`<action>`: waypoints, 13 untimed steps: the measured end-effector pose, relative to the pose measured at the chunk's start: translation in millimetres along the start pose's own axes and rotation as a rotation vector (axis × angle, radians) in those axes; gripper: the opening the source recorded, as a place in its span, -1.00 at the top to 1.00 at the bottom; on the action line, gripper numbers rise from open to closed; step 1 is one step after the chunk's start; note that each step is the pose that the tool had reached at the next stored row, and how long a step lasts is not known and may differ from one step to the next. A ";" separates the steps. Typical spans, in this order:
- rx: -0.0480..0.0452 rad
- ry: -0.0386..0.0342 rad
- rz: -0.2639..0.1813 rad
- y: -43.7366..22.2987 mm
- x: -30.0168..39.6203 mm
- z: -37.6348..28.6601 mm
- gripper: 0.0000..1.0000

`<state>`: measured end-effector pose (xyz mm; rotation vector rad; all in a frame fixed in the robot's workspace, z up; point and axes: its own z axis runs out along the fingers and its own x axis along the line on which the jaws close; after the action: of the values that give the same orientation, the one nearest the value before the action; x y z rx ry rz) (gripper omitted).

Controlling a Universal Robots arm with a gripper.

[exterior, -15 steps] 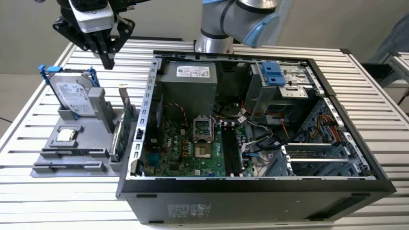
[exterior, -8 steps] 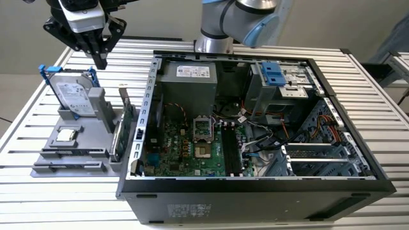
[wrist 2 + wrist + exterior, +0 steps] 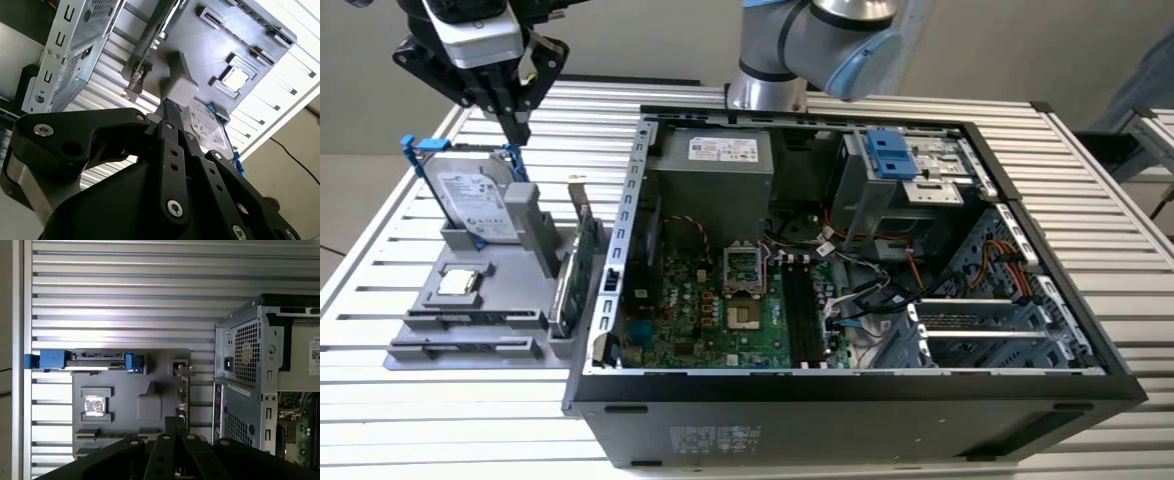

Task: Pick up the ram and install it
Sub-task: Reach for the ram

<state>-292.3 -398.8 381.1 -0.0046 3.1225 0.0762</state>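
The ram is not something you can place for certain: the nearest match is the pair of long slots (image 3: 470, 318) on the side of the holder away from the hard drive. They look dark inside, and whether a stick sits in either cannot be told.

Your jaws are pressed together with nothing visible between them. The gripper (image 3: 518, 128) points straight down, close above the top edge of the hard drive (image 3: 470, 200); you cannot tell whether it touches. In both wrist views the gripper (image 3: 167, 112) (image 3: 175, 424) hangs over the holder, with the hard drive (image 3: 205, 125) (image 3: 95, 360) beyond its tips in the first and beside its fingers in the second.

The hard drive stands upright in its blue frame at the far end of the grey holder (image 3: 480, 300). A square chip (image 3: 460, 283) lies flat in a recess in the middle of the holder. A green card (image 3: 564, 295) stands on edge along the holder's side nearest the computer case, its metal bracket upright.

The holder sits on the slatted counter (image 3: 1107, 230), by the counter's edge at the exterior view's left. The computer case (image 3: 854, 400) lies on its side just beside the holder, open on top, taking up the middle of the counter, with the circuit board (image 3: 720, 310) showing inside. The arm's base (image 3: 767, 90) stands at the counter's far edge.
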 end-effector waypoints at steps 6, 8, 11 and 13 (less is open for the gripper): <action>-0.0002 0.0007 -0.014 0.0 10.1 0.7 1.00; -0.0003 0.0009 -0.019 0.0 13.8 0.9 1.00; -0.0005 0.0012 -0.026 0.0 18.9 1.2 1.00; -0.0006 0.0014 -0.031 0.0 22.3 1.4 1.00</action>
<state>-314.6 -398.8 379.3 -0.0525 3.1228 0.0766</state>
